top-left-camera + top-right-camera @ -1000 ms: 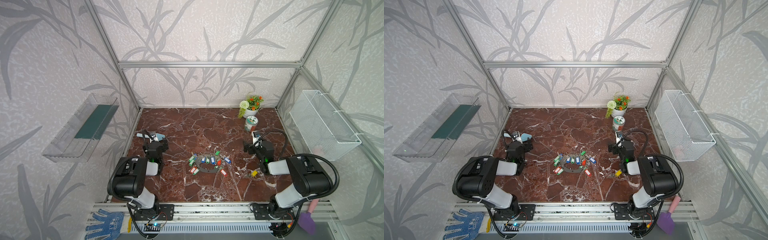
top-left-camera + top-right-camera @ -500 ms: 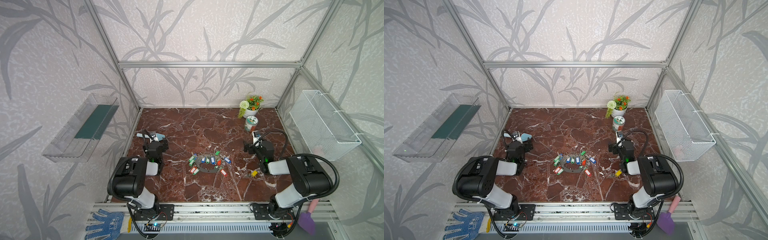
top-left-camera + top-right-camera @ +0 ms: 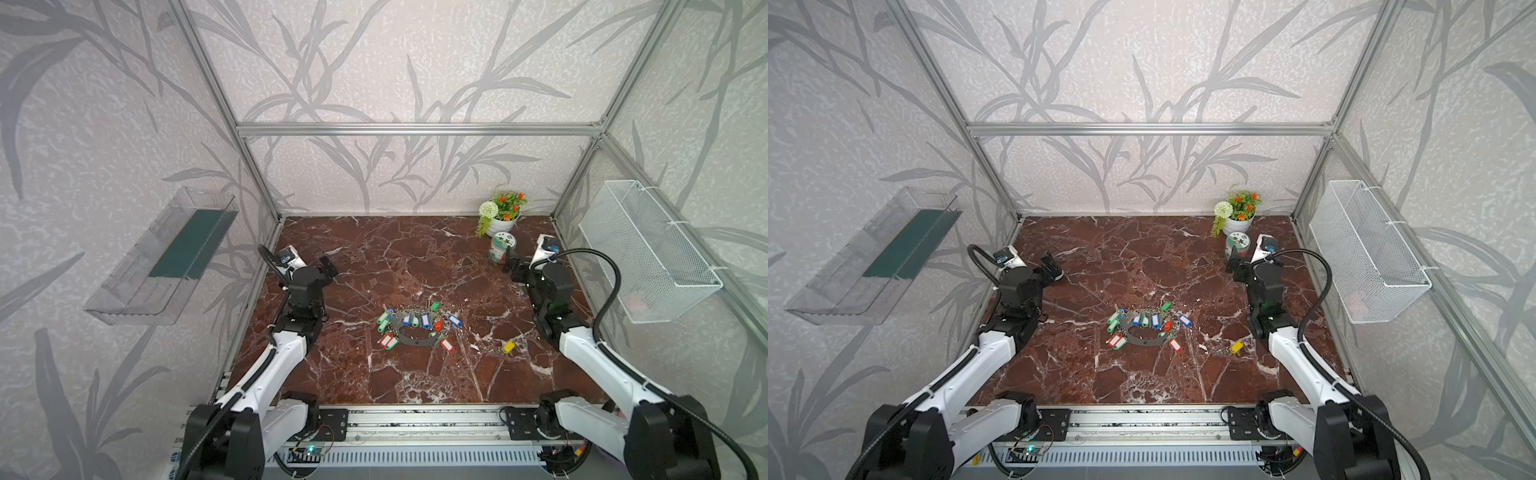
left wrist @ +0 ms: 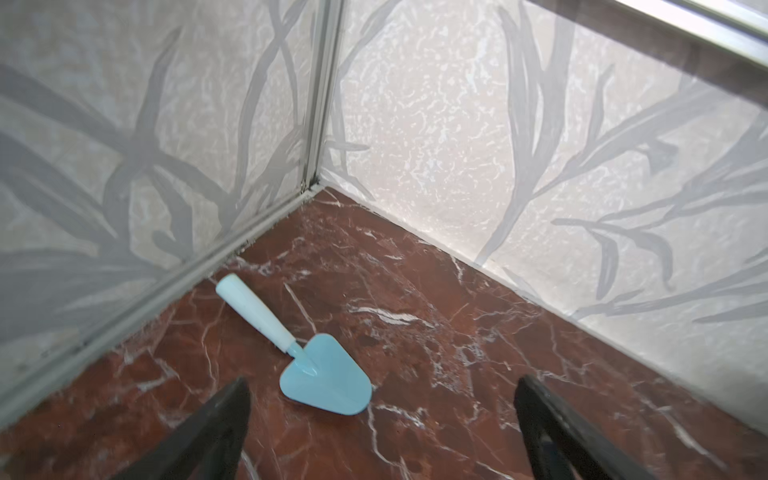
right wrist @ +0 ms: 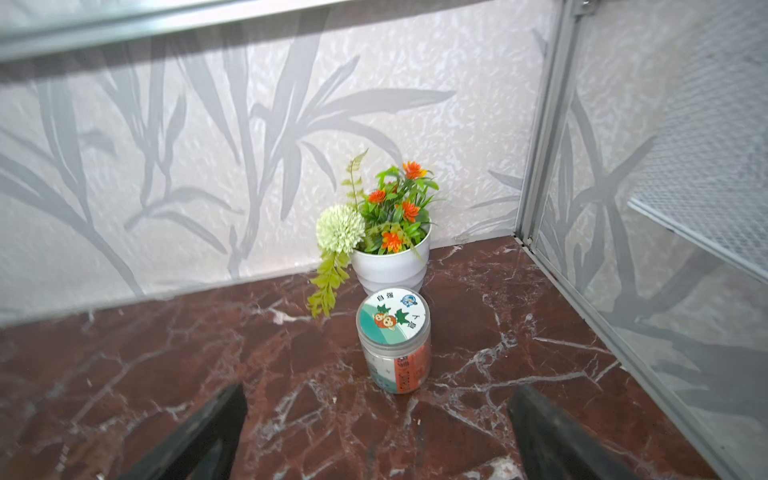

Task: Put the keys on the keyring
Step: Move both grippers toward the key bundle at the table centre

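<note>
The keys [image 3: 508, 346] [image 3: 1236, 346], with a yellow tag on a short chain, lie on the marble floor right of centre. The keyring [image 3: 417, 341] [image 3: 1144, 340], a grey hoop strung with several coloured tags, lies flat at mid-floor. My left gripper [image 3: 328, 266] [image 4: 382, 382] hovers open and empty at the far left, well away from both. My right gripper [image 3: 509, 261] [image 5: 378, 390] stands open and empty at the far right, behind the keys. Neither wrist view shows the keys or the keyring.
A light blue trowel [image 4: 324, 382] lies just ahead of the left gripper near the left wall. A lidded jar [image 5: 392, 340] [image 3: 500, 247] and a white flower pot [image 5: 390, 257] stand ahead of the right gripper. A wire basket [image 3: 648, 253] hangs on the right wall, a clear shelf [image 3: 162, 257] on the left.
</note>
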`<state>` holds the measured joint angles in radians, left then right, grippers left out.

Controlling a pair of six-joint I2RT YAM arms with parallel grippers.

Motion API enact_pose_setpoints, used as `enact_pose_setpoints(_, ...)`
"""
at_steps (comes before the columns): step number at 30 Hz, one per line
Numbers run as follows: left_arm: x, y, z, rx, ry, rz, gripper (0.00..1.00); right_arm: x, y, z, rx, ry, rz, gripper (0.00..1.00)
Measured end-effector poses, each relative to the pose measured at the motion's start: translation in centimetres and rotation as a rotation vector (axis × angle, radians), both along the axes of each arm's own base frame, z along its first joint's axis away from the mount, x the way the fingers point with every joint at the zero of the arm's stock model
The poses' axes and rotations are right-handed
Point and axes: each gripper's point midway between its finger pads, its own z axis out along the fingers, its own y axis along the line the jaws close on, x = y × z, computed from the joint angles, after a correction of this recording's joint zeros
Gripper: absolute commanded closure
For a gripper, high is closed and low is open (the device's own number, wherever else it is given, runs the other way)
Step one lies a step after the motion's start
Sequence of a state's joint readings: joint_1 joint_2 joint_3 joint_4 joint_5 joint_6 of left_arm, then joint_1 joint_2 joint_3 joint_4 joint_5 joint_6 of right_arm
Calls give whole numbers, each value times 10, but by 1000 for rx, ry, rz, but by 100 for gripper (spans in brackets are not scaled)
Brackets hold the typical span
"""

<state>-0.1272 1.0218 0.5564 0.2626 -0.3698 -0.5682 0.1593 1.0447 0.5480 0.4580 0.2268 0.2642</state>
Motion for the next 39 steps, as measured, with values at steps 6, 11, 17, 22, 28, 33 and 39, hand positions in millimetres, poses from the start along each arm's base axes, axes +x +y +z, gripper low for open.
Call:
enact_pose_setpoints(6,-22,-35,-33,-305,111,-155,2,-13,47,-23,120,151,153,2)
enact_pose_setpoints(11,-50,-81,-39,-443,221,-396,3,-30,163,-18,18,290,495,18)
enact_pose_setpoints(17,-83,-123,-10,-458,319,-672,3,-42,250,-62,-100,498,748,26)
enact_pose_setpoints(22,-99,-144,12,-439,343,-848,3,-53,287,-116,-127,691,875,36)
enact_pose_setpoints(28,-106,-150,-3,-449,422,-894,3,-50,315,-144,-113,807,948,51)
enact_pose_setpoints(33,-107,-147,-6,-447,434,-891,3,-50,329,-165,-97,881,985,58)
enact_pose_setpoints(39,-107,-147,-7,-449,433,-890,3,-50,343,-183,-77,946,1018,62)
